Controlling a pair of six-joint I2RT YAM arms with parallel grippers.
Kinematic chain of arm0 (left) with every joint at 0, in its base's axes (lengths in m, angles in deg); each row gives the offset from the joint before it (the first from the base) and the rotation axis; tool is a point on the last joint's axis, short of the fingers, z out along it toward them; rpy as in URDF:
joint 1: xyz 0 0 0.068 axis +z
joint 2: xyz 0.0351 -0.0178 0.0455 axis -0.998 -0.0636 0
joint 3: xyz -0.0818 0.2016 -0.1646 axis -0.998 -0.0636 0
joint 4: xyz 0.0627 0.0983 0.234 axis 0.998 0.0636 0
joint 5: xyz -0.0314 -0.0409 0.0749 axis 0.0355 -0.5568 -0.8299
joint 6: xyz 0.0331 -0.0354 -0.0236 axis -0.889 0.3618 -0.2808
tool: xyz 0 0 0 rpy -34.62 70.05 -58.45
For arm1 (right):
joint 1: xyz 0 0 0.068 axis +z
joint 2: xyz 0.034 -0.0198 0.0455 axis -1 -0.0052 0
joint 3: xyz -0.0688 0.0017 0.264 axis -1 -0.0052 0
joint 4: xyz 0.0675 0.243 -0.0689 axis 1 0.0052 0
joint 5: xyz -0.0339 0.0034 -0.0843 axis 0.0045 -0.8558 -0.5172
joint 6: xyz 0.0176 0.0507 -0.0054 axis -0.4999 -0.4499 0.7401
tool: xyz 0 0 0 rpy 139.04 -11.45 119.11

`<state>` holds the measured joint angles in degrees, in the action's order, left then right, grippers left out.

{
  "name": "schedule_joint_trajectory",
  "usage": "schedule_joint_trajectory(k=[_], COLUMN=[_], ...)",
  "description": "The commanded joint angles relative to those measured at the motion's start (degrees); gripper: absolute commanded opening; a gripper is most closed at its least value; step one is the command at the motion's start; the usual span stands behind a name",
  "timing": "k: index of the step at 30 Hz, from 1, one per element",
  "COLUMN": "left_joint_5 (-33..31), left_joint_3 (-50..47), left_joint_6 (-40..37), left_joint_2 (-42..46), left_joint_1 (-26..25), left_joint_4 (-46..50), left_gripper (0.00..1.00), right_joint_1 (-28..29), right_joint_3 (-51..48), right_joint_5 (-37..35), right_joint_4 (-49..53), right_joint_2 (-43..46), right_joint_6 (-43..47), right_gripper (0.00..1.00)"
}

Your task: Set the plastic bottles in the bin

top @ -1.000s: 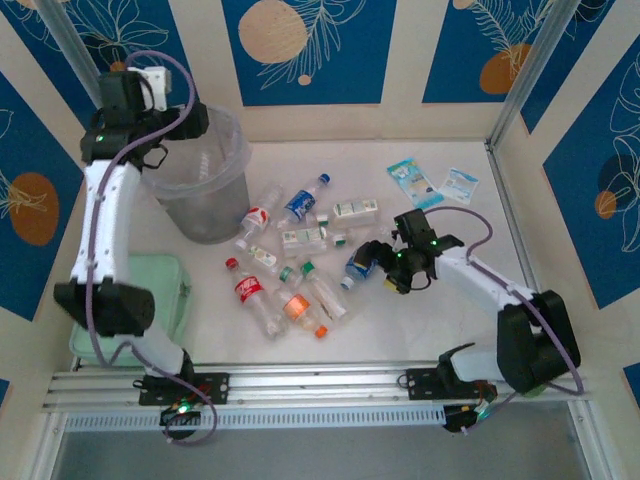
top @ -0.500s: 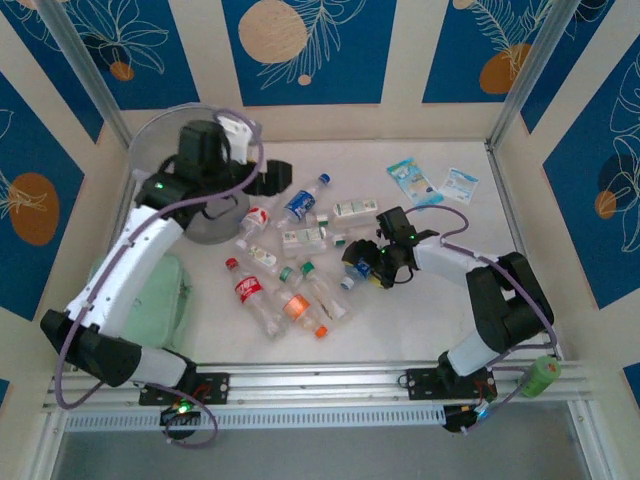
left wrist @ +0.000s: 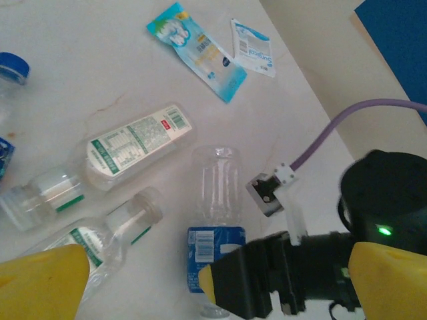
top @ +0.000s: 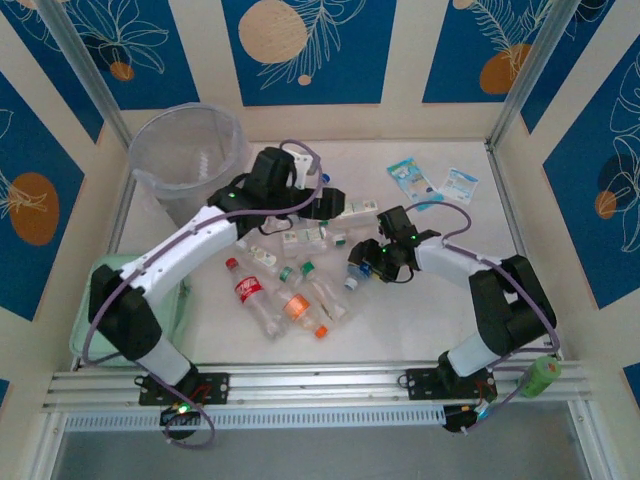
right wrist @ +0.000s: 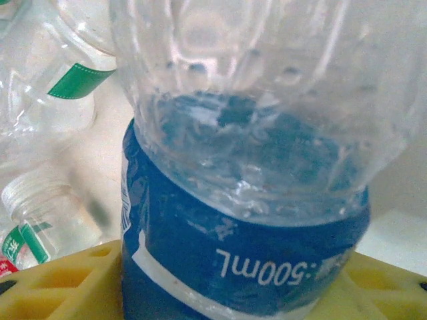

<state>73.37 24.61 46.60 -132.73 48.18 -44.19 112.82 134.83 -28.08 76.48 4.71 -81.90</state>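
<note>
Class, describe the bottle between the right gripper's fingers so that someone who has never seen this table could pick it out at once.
Find the scatter of plastic bottles mid-table, then its right edge, where the right gripper reaches in. The bottle between its fingers lies on its side, clear and ribbed. Unlike its green-labelled neighbours, it wears a dark blue band marked 500mL.

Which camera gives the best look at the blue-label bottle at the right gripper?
Left wrist: the blue-label bottle lies there nearly whole, clear body and label. The right wrist gives a tight close-up of its label. From the top the bottle is tiny, partly under the right gripper.
</note>
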Motion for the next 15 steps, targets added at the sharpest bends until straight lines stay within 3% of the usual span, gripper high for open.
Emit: schedule_joint_trajectory(k=[1, 7, 10, 15], left_joint_5=[2.9, 10.9, 10.7, 15.0], left_joint_3=[3.0, -0.3, 1.1, 2.3], left_joint_6=[2.9, 8.0, 6.3, 8.2], left_joint_2=[-1.3, -2.1, -3.2, -5.4], left_joint_1=[-0.3, -0.6, -1.8, -2.4], left_joint_4=[-4.3, -15.1, -14.0, -18.4], left_gripper=[0.99, 1.0, 1.0, 0.99], right_joint_1=[-1.5, -6.6, -9.7, -10.7], right_joint_3=[-0.7, -4.0, -1.4, 5.5], right_joint_5=[-2.0, 4.0, 9.0, 28.0], right_joint_4=[5.1, 5.2, 7.6, 6.8], right_joint_2=[4.6, 16.8, 19.7, 19.6], right_joint_6=[3.7, 14.6, 18.4, 27.5], right_gripper=[0.58, 0.52, 0.51, 0.52])
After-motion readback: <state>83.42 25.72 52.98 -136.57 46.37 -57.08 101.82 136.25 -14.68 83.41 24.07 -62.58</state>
